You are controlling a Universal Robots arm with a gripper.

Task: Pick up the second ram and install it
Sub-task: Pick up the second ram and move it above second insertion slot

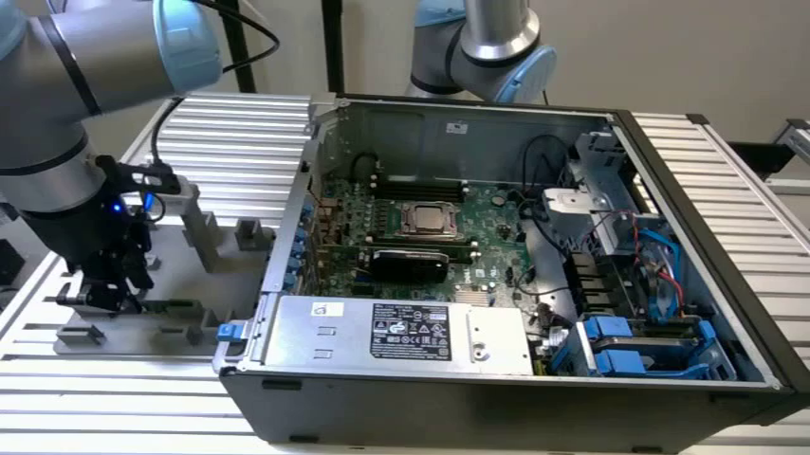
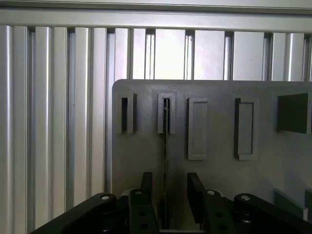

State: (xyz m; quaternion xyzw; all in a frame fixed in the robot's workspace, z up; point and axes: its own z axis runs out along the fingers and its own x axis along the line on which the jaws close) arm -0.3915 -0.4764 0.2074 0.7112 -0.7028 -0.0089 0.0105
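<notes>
Gripper (image 1: 108, 294): black, at the lower left of the exterior frame, set low over the grey tray (image 1: 222, 294).

Fingers (image 2: 146, 184): released, one on each side of the second ram (image 2: 165, 146), with a gap showing on both sides and no contact.

Second ram: stood on edge in a narrow slot of the tray. In the wrist view it appeared as a thin dark line running from the slot down between the fingers. It was seated in the tray and not lifted.

Tray: rested on the slatted aluminium table (image 1: 228, 133), just left of the computer case (image 1: 506, 408).

Computer case: lay open at frame centre, with the motherboard (image 1: 500, 213) exposed. The CPU socket (image 1: 431, 220) sat mid-board, and the black-topped card (image 1: 405, 261) lay just below it.

Power supply (image 1: 405, 332): sat along the near edge of the case.

Second arm (image 1: 487, 47): stood at upper centre, behind the case.
</notes>
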